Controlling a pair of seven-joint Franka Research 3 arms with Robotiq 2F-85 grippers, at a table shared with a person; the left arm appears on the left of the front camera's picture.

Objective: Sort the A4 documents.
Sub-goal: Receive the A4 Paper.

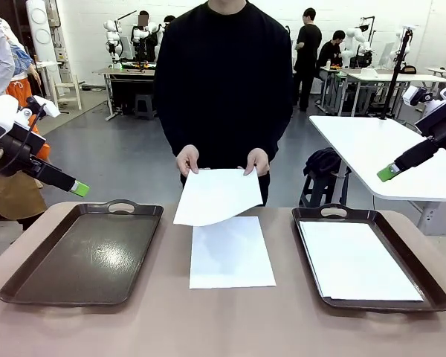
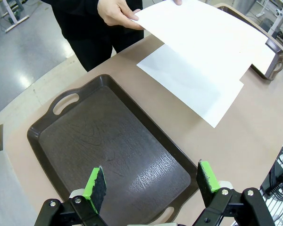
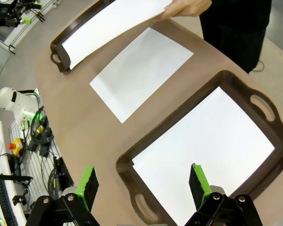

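Front view, dark trays (image 1: 82, 256) flanking document (image 1: 232, 253) (flat)

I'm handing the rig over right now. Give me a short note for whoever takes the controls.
Left gripper: open, holding nothing, above the left tray.
Right gripper: open, holding nothing, above the right tray.
Done: tray sheet lies in the right tray.
Left: table sheet lies between the trays; the person's hands hold the raised sheet over it; left tray has no paper.

The first sheet (image 1: 357, 260) lies in the right tray (image 1: 412, 256). A second sheet (image 1: 232, 256) lies between it and the left tray (image 1: 82, 256), with a third sheet (image 1: 217, 195) above its far end.
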